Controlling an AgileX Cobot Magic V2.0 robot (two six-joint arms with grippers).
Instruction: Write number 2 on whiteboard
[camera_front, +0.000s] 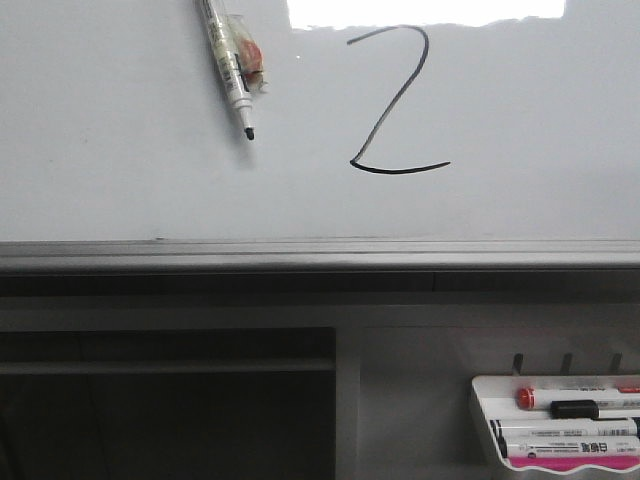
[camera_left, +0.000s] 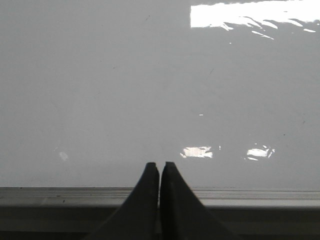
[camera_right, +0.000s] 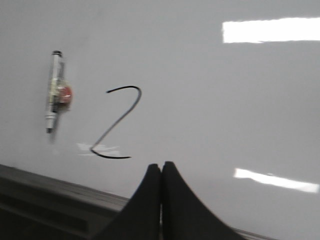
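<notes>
A black hand-drawn number 2 (camera_front: 395, 100) stands on the glossy pale whiteboard (camera_front: 110, 180); it also shows in the right wrist view (camera_right: 118, 125). A white marker (camera_front: 228, 65) with a black tip sticks to the board left of the 2, also in the right wrist view (camera_right: 56, 90). My right gripper (camera_right: 161, 165) is shut and empty, off the board, below and right of the 2. My left gripper (camera_left: 159, 164) is shut and empty, facing a bare part of the board (camera_left: 100, 90) near its rail. Neither gripper shows in the front view.
A grey metal rail (camera_front: 320, 255) runs along the board's lower edge. A small white tray (camera_front: 485, 420) with several markers (camera_front: 570, 400) hangs at the lower right. Dark open shelving (camera_front: 160, 400) lies below the rail at the left.
</notes>
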